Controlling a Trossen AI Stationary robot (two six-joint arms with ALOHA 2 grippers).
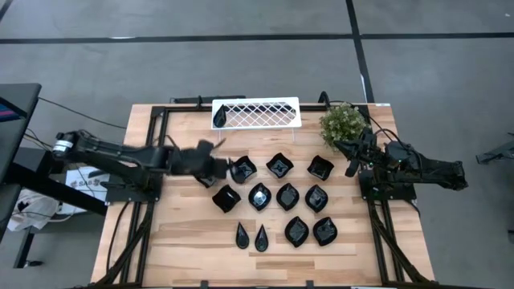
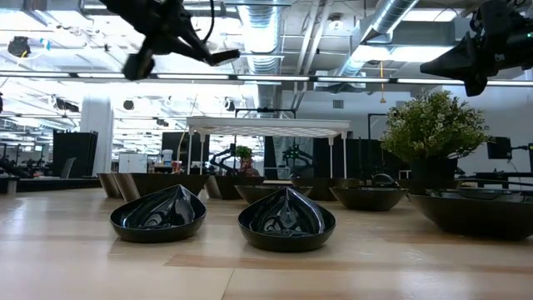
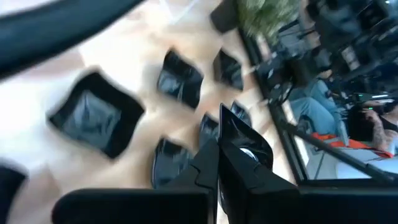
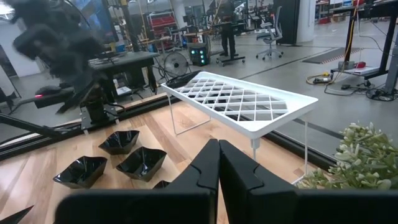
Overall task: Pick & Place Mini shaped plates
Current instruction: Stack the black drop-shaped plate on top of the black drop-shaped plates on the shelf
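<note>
Left gripper [image 1: 226, 167], clamped on a small black plate [image 3: 245, 144], should carry it level and slow to the white rack [image 1: 257, 113] ahead, above the other plates [image 1: 287, 197] on the table [image 1: 185, 233].

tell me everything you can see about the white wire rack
The white lattice wire rack is a flat rectangular shelf with a diamond-mesh top and solid rim, looking like coated metal. It stands level on thin white legs at the far edge of the wooden table, raised above the wood. One black teardrop plate lies on its left end; the rest of the mesh is bare. The green plant sits beside its right end. Neither hand touches it.
</note>
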